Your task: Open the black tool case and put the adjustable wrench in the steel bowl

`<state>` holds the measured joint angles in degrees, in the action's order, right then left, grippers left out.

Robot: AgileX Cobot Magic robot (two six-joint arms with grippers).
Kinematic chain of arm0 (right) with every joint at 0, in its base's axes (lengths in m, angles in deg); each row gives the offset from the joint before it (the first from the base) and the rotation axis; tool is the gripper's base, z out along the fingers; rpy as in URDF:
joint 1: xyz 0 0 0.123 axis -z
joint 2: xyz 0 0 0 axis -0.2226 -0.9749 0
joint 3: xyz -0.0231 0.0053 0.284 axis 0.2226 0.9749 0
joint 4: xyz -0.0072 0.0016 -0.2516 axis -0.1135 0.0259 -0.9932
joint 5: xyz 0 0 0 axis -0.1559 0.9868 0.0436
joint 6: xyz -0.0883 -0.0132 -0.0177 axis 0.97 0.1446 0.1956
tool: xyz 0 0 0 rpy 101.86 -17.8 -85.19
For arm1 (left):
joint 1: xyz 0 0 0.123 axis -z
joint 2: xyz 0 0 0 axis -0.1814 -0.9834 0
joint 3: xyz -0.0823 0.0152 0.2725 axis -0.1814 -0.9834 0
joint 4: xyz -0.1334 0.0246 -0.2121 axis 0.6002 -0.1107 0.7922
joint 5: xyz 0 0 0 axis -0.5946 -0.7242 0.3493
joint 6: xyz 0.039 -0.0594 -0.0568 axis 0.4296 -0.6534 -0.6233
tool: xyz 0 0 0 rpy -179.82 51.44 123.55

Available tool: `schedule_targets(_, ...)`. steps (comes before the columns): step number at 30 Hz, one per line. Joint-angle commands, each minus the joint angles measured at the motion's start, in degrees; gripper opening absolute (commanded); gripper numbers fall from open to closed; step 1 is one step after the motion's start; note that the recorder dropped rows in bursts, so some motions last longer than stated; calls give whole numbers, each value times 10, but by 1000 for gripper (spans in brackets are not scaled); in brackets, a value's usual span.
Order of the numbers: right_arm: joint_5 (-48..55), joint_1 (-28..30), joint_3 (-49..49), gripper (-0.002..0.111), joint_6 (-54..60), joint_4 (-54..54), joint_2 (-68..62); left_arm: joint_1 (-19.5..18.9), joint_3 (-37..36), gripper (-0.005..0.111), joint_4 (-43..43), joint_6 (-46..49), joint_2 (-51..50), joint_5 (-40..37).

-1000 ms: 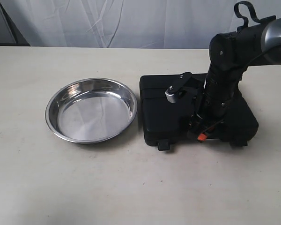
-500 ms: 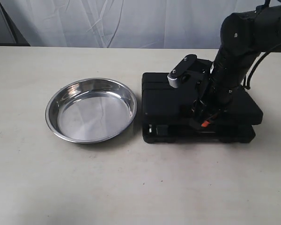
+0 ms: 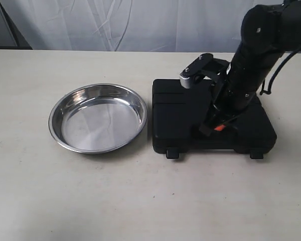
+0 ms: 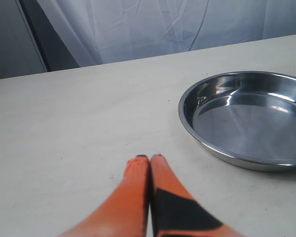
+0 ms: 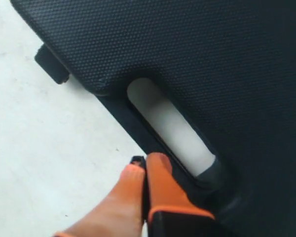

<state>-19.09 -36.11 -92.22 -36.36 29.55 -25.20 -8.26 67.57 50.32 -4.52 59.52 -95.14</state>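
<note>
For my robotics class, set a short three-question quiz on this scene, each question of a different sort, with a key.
1. True or false: a tool lies in the steel bowl.
2. The right gripper has its tips next to: A) the handle cut-out of the black tool case; B) the bowl's rim; C) a hammer.
3. Fill in: the left gripper is ____ (open or shut).
Key: 1 false; 2 A; 3 shut.

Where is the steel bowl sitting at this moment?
In the exterior view the steel bowl sits empty on the table, left of centre, right beside the black tool case and its left edge; whether they touch is unclear.
</note>
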Motion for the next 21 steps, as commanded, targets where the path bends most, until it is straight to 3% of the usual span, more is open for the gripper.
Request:
schedule_targets(1,-7,-9,-1,14,9,3,-32,3,-1,0,0,-3,3,4)
schedule_targets(5,-38,-17,-1,56,16,-13,-53,3,-1,0,0,-3,3,4)
schedule_targets(7,-43,-21,-1,68,16,-39,-66,3,-1,0,0,-3,3,4)
schedule_targets(17,-60,-22,-1,61,16,-60,-109,3,-1,0,0,-3,3,4)
schedule_targets(21,-58,-22,-1,39,16,-59,-106,3,-1,0,0,-3,3,4)
